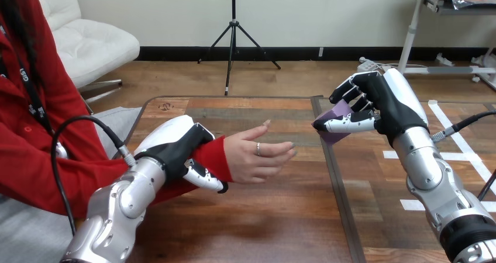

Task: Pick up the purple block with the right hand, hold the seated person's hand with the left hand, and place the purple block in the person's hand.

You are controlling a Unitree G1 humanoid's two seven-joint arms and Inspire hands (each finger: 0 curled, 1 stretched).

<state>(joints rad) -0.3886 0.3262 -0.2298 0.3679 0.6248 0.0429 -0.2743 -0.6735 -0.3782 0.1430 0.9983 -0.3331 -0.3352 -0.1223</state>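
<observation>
Matte purple block (340,110), partly hidden, pinched by right hand (391,106).

Surface: you have a wooden table (257,216), planked top, dark rim.
Seam: a dark strip (334,175) runs front to back, splitting the top into two panels.
Right panel: white tape marks (462,153) lie flat on the wood.

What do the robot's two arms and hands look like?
The left forearm and right forearm are rounded silver metal. The left hand and right hand are black with glossy white back shells and black-and-white jointed fingers.
</observation>
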